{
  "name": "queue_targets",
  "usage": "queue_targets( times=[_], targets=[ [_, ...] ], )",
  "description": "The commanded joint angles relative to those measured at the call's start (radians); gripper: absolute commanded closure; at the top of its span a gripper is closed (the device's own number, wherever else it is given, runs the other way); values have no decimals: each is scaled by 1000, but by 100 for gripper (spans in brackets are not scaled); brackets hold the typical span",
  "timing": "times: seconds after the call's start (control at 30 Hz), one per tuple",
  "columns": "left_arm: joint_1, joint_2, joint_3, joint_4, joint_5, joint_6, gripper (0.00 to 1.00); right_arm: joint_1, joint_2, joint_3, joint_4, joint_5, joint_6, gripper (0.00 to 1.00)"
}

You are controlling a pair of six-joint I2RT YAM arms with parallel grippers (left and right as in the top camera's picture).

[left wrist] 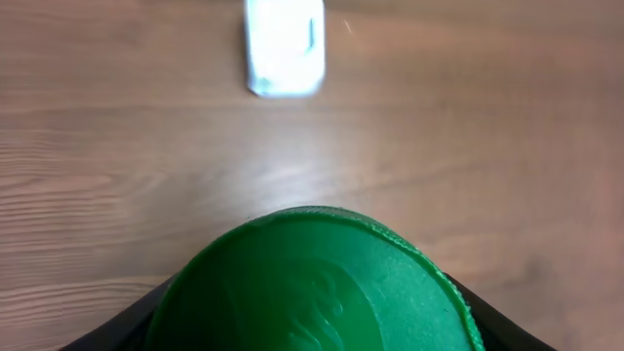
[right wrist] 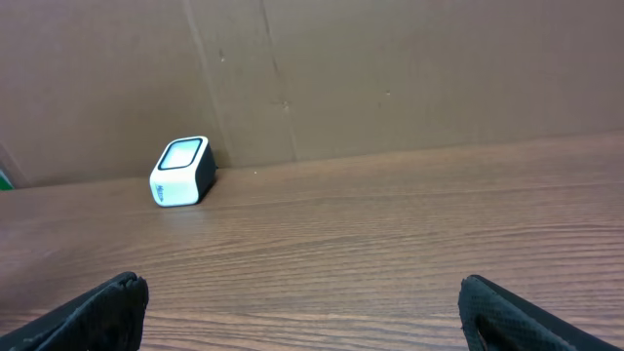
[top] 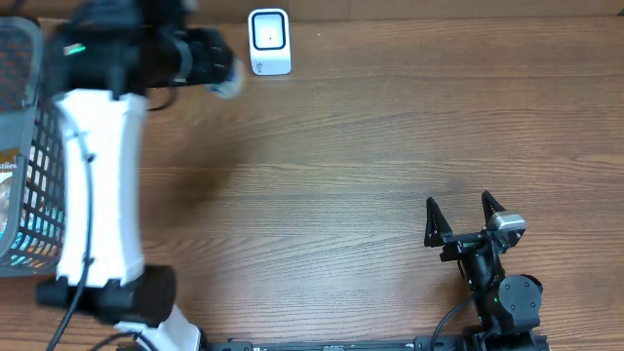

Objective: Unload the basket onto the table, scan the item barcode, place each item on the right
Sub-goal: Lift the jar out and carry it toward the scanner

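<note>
One green item point(left wrist: 312, 288) sits gripped in left end effector point(top: 220, 74) near the far-edge scanner point(top: 269, 41); right end effector point(top: 458, 201) gapes empty

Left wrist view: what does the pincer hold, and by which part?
A green rounded item, gripped at its two sides by the left pincer. The right pincer is open and empty.
</note>
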Motion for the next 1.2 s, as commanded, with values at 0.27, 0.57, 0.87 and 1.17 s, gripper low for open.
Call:
queue_targets(
  times=[0.27,0.57,0.87,1.17],
  targets=[
    [-299,301,16,40,-51,-16,43,-1,-9,-10,6,2,1,0],
    [-436,512,16,169,-158,-106,41,-1,-9,-10,6,2,1,0],
    [-507,626,16,249,-234,-184,43,-1,-9,-10,6,2,1,0],
    [-537,626,16,201,-208,-185,38,-1,-9,-10,6,2,1,0]
  ],
)
